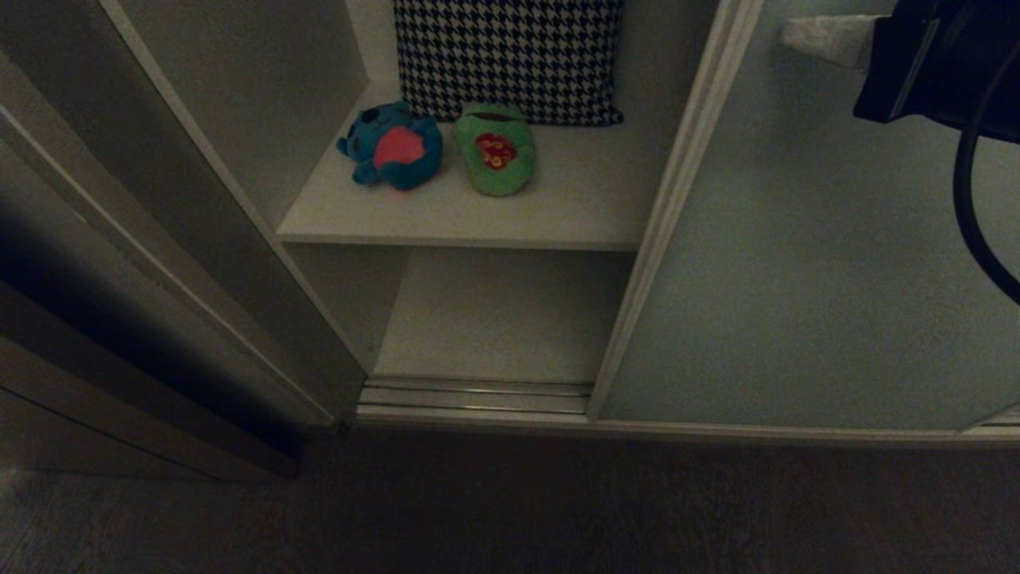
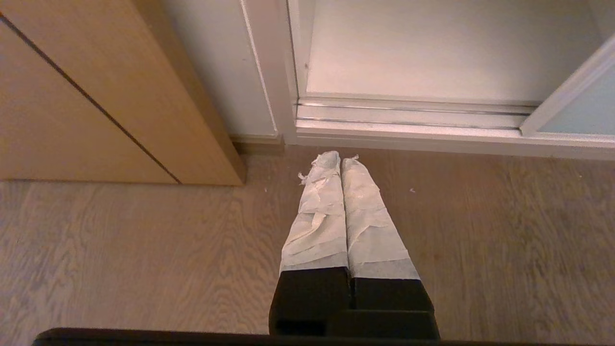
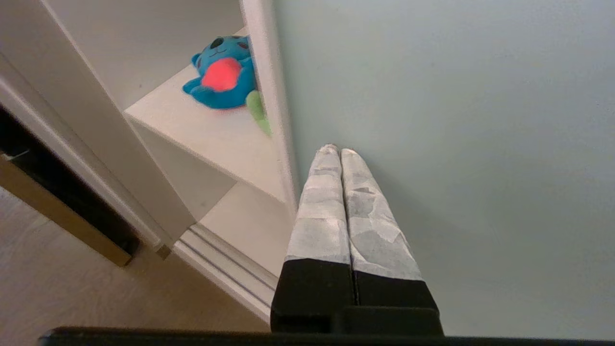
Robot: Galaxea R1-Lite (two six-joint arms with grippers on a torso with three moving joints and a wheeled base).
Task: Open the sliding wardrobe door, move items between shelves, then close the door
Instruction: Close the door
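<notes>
The right gripper (image 3: pixel 340 150) has its fingers (image 3: pixel 323 202) pressed together, empty, close to the sliding wardrobe door (image 3: pixel 456 120), near its light frame edge. Beside this door, on the upper shelf (image 1: pixel 574 207), the blue plush toy (image 1: pixel 392 146) and the green frog (image 1: pixel 496 149) lie side by side before a houndstooth cushion (image 1: pixel 510 56). The left gripper (image 2: pixel 340 158) is also pressed together, above the floor (image 2: pixel 144 250).
</notes>
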